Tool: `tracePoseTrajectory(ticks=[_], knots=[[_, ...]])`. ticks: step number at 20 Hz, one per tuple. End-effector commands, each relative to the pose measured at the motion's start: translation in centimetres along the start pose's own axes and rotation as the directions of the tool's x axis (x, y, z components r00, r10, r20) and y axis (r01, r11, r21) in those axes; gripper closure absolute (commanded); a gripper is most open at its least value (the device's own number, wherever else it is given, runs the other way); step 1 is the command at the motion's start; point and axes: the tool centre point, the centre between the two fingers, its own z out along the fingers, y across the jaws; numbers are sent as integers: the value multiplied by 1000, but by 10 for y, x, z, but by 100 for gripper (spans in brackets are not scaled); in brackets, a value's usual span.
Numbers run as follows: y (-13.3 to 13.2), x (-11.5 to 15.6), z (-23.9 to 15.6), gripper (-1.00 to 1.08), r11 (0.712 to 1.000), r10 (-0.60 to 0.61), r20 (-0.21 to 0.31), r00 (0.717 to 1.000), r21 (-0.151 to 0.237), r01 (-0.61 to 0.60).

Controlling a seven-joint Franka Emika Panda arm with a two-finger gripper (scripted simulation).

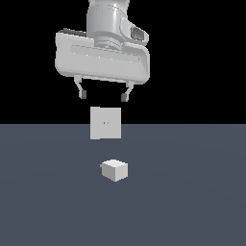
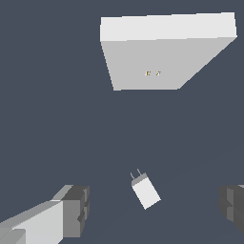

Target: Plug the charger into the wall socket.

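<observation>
- Exterior view is showing the gripper (image 1: 104, 95) hanging high above the desk (image 1: 43, 192), its fingers (image 1: 81, 92) spread wide and holding nothing.
- Below it, the charger (image 1: 114, 170) is sitting on the desk, well apart from the fingers and a little in front of the wall socket (image 1: 105, 123), which is standing upright behind it.
- Wrist view is showing the charger (image 2: 146, 191) lying between the two fingers (image 2: 76, 209) but nearer one side, turned at a slant, with its two thin prongs pointing roughly toward the wall socket (image 2: 152, 59).
- Judging from this, the step in hand is reaching down to grasp the charger; nothing is gripped yet.
- Doing it well is likely meaning centring the gripper over the block and turning the wrist so the fingers are closing on two flat side faces, not on corners or prongs.
- Keeping the prongs free and facing the two small yellowish marks (image 2: 153, 73) at the socket's centre should be making later insertion easier.
- A skewed grip is risking the block twisting.
</observation>
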Motion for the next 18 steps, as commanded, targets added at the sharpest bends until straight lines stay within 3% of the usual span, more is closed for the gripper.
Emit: tracePoseTrajectory(ticks=[1, 18], knots=[[0, -7, 7, -92, 999, -43, -17, 999, 5, 43], [7, -42, 50, -92, 953, -298, -126, 946, 24, 303]])
